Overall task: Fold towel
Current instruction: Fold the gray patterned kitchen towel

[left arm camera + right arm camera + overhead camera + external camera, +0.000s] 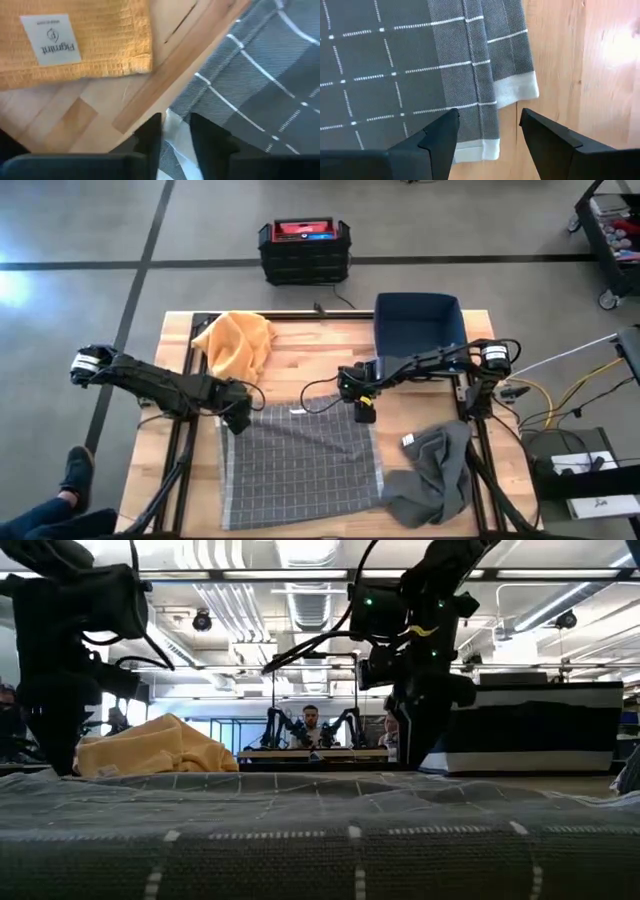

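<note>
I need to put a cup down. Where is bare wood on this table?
Bare wood runs between the orange towel and the blue bin, beyond the grey checked towel, and left of that towel. Crowded: the right hand, the left hand and the dark grey cloth.

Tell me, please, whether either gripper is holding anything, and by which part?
The left gripper pinches the grey checked towel at its far-left corner. The right gripper is open over the far-right corner, holding nothing.
</note>
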`<state>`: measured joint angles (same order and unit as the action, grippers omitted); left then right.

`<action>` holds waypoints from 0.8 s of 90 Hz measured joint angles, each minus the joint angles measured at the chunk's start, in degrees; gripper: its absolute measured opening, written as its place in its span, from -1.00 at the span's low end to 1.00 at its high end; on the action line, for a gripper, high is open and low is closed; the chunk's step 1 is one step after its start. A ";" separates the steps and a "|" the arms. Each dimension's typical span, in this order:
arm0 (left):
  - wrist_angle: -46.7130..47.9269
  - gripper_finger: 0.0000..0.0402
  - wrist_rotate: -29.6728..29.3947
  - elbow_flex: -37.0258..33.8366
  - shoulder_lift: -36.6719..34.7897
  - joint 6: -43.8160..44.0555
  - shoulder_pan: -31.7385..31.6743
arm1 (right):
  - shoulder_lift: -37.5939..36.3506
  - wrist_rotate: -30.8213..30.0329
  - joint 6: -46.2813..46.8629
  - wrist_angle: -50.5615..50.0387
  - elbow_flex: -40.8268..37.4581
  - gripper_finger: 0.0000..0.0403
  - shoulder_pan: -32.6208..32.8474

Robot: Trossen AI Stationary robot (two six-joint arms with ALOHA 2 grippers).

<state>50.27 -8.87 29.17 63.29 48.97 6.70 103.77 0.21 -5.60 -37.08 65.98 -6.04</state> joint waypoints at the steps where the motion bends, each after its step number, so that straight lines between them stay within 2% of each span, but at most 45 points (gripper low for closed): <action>1: 0.01 -0.76 -0.01 0.01 0.00 0.00 0.00 | 0.00 -0.11 -0.01 -0.05 0.00 -0.02 0.00; 17: 0.18 -0.97 -0.06 -0.31 0.02 -0.49 0.00 | 0.44 -0.40 -0.30 -0.66 -2.60 -0.08 0.00; 40: 0.36 -0.99 -0.04 0.20 0.00 -0.55 0.00 | 0.28 -1.42 -1.74 0.07 -4.27 -0.26 0.00; 58: 2.98 -0.99 -0.02 2.92 -0.33 -0.55 0.05 | 0.39 -1.75 -3.12 -0.58 -2.43 -0.56 -0.02; 72: 5.90 -1.00 -0.02 4.66 -1.18 -0.52 1.03 | 0.39 -1.71 -3.44 -0.57 -2.27 -0.89 -0.11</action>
<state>56.16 -8.88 33.84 62.11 48.45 7.73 104.16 -1.49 -9.04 -37.65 63.70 -6.15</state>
